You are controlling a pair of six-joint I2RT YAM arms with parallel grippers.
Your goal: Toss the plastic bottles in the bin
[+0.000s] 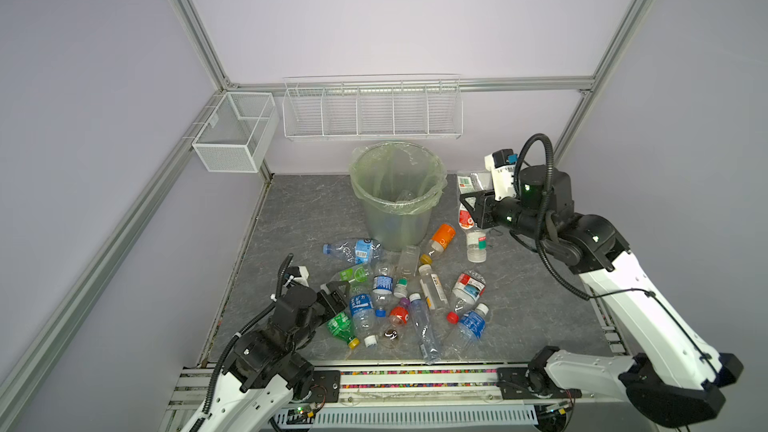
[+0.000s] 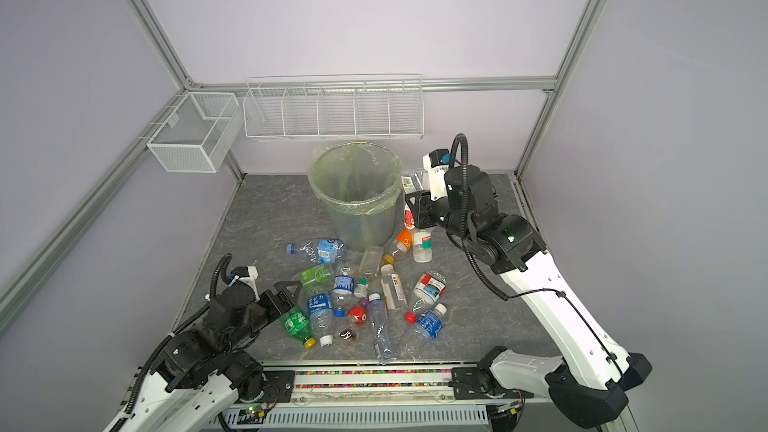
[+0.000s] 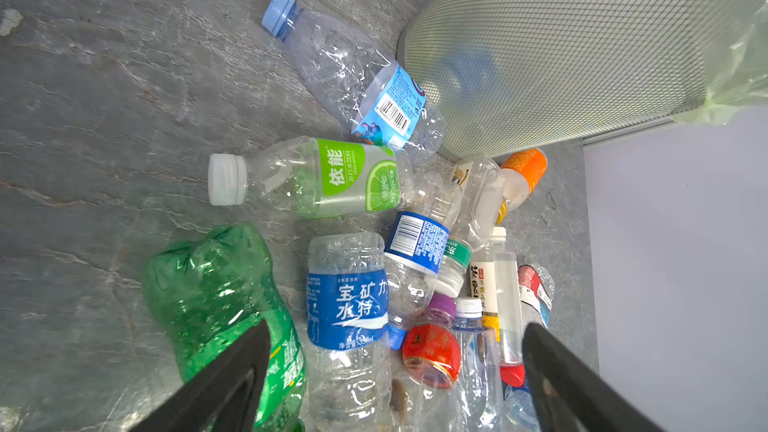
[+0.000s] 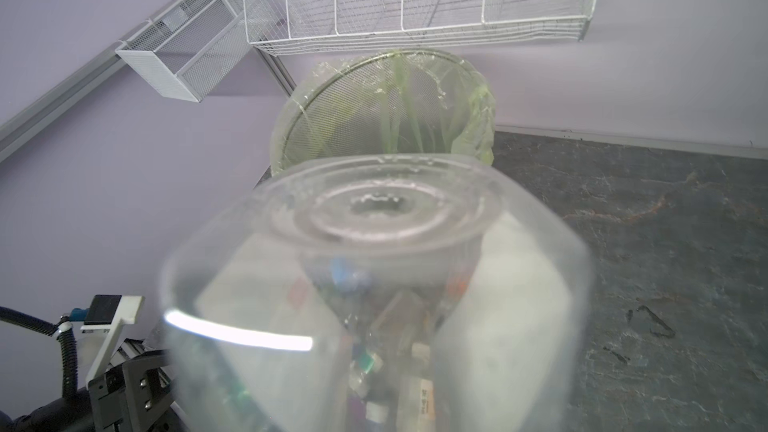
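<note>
**Right jaws hold a clear bottle [image 1: 465, 218] by the bin [image 1: 395, 222]; left jaws gape over the pile**

The right jaws are closed on the clear bottle, which carries a white and red label. They grip it across its middle and hold it roughly upright, just beside the right side of the bin's rim. In the right wrist view its ringed base [image 4: 374, 209] fills most of the frame, with the bin's bag-lined mouth [image 4: 386, 97] right behind it.

The bin stands at the back middle of the desk [image 1: 291, 218], below the long wire rack [image 1: 372, 110].

The other plastic bottles [image 1: 399, 297] lie scattered on the desk in front of the bin, the nearest ones against its foot.

The left jaws stand wide apart and hold nothing. They sit low at the near left edge of the pile. In the left wrist view a crushed green bottle [image 3: 216, 297] lies under one finger [image 3: 232, 376], and a blue-labelled bottle [image 3: 347, 309] lies between the two. Whether either finger touches a bottle cannot be told.
</note>
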